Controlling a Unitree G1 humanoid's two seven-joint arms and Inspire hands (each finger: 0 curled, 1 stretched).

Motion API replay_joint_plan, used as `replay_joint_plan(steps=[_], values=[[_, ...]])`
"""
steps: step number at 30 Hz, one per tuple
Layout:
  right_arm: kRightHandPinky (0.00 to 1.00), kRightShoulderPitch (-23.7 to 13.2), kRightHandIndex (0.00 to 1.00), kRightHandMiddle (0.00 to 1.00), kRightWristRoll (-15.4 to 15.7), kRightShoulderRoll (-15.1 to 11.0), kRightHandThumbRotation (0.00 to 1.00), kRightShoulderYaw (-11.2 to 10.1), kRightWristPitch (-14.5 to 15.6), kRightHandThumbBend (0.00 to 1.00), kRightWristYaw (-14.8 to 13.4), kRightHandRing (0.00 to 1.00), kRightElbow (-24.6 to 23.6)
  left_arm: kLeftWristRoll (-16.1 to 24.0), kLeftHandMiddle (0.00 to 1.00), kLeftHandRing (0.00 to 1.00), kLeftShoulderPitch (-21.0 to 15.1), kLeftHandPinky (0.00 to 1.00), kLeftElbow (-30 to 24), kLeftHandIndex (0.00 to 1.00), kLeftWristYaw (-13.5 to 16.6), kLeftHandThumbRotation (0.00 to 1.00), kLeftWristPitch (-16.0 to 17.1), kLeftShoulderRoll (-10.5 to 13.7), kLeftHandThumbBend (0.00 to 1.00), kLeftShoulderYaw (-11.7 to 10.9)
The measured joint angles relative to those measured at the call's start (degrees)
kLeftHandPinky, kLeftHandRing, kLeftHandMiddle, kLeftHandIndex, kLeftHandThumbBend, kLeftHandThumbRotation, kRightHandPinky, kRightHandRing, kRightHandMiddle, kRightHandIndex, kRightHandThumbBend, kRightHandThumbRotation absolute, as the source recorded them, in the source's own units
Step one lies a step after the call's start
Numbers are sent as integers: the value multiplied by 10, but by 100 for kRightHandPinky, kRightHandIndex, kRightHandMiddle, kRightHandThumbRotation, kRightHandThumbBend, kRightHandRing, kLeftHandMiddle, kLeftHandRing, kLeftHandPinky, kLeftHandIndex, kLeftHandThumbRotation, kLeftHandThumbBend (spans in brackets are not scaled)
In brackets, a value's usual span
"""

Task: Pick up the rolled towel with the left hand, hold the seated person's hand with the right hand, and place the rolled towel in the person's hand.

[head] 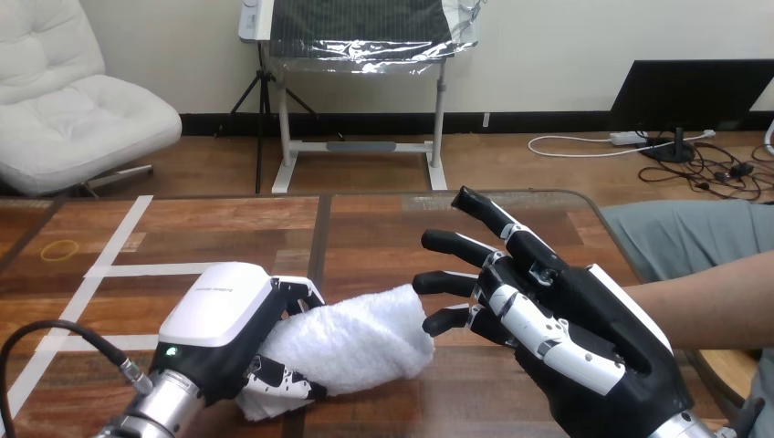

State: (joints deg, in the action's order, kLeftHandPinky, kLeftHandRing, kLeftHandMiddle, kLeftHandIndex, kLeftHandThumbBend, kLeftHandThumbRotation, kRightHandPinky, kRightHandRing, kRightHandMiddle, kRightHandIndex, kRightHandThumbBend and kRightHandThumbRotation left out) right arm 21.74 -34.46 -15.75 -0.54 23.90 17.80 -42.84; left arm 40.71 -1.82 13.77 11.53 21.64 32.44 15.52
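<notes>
**Towel gripped at left, right hand spread wide**

On the wooden table [383, 237], strips of white tape [108, 270] cross the far left, with a small yellow ring [62, 248] lying beside them. The robot's left hand [219, 328] sits low at the left, white back shell upward. Its fingers are wrapped over and under one end of the rolled towel [360, 339]. The towel, white and fluffy, juts out to the right from that grasp. It sits low over the table's near edge, possibly resting on the wood, though the contact cannot be seen. Just right of the towel's free end, the right hand [593, 351] is raised with fingers straight and fanned apart, gripping nothing. Their dark tips point left and away. Behind it the person's forearm [721, 301] reaches in from the right edge, and its end is hidden by the robot's palm.
</notes>
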Motion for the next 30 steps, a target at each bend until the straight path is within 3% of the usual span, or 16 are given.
replay_joint_plan(steps=[11,16,30], values=[[57,0,96,83,0,3,0,0,0,0,-2,72,4,-52,46,39,25,34,2,54,37,0,35,-25,56,-21],[57,2,96,83,0,3,0,0,0,0,-1,72,4,-122,46,39,42,34,0,54,35,0,48,-52,58,-35],[57,19,97,85,5,2,0,-1,0,0,0,73,5,-327,45,39,108,35,-14,53,-6,0,37,-141,60,-55]])
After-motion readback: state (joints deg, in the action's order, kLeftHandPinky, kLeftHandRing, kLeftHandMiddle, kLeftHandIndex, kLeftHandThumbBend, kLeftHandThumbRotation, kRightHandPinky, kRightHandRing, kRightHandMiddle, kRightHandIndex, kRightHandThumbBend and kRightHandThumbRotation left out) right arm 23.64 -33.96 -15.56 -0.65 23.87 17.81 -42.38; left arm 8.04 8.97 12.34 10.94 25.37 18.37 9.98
